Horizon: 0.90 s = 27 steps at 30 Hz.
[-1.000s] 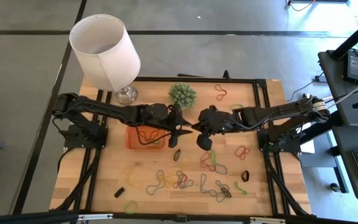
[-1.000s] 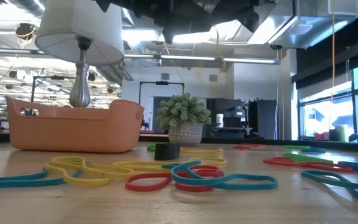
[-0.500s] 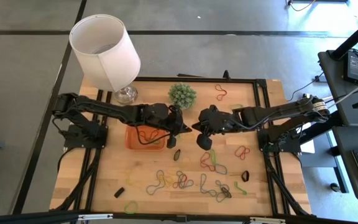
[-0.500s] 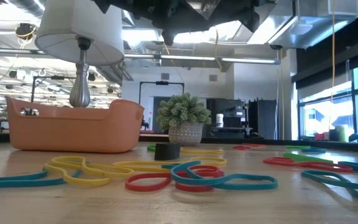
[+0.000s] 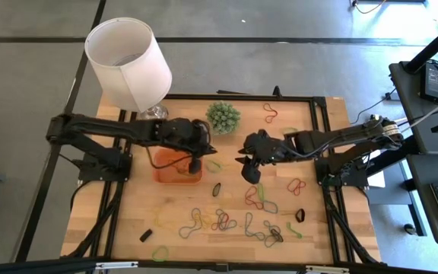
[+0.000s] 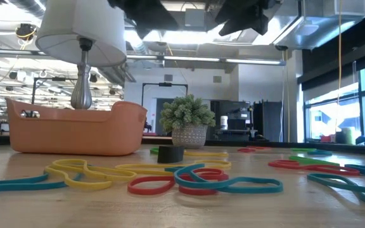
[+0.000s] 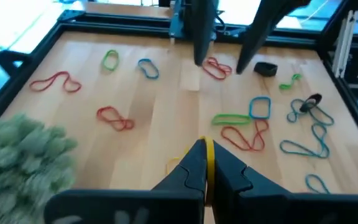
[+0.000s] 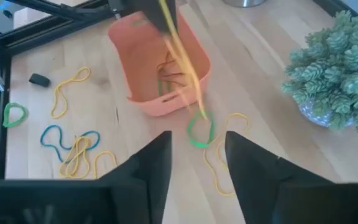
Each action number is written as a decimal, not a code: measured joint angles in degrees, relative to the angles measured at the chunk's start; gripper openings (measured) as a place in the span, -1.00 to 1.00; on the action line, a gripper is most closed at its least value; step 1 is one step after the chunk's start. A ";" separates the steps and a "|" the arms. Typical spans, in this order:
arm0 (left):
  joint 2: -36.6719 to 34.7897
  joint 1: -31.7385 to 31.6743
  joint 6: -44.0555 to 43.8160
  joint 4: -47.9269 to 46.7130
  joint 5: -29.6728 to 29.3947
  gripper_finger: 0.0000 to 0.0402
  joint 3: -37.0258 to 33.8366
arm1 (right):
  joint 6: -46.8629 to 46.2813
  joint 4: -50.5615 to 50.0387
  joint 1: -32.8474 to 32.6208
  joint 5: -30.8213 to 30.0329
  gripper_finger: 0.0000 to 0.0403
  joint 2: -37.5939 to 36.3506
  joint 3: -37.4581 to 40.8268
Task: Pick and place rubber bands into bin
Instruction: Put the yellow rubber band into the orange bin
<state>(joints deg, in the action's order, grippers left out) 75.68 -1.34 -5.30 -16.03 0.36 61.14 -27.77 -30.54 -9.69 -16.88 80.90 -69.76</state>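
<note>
The orange bin stands left of the table's middle with several rubber bands in it. Many more rubber bands lie on the wood near the front edge and show close up in the low view. My left gripper is above the bin's right end, shut on a yellow rubber band. My right gripper is open and empty just right of the bin; its fingers stand apart in its wrist view. A green band lies on the table beside the bin's rim. My left gripper pinches the yellow band's upper end between its two shut fingers, which point right and slantwise down. The band hangs below them as a long drawn-out loop, slanting across the bin's right rim. Whether its lower end touches the table cannot be told.
A lamp with a white shade stands at the far left corner and a small potted plant at the far middle. A black frame borders the table. A black band and a small black block lie on the wood.
My left gripper has gone toward the table's left edge, from beside the bin's right end to above it, closing and carrying the yellow band along. My right gripper has kept about where it was.
</note>
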 joint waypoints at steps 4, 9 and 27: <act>-5.06 0.47 -2.14 -10.79 -0.94 -0.99 0.00 | -2.00 -2.05 0.01 -0.01 -0.20 0.00 0.00; -7.81 1.37 -6.40 -25.11 -4.17 -1.00 0.00 | -2.17 -2.71 0.00 -0.02 -0.20 0.00 0.00; -6.69 3.30 -16.05 -30.09 -6.17 -0.95 -15.52 | -2.19 -2.75 0.04 -0.12 -0.20 0.00 0.00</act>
<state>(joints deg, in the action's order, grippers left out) 68.99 1.96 -21.34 -46.12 -5.81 45.63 -29.95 -33.29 -9.65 -17.00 80.90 -69.76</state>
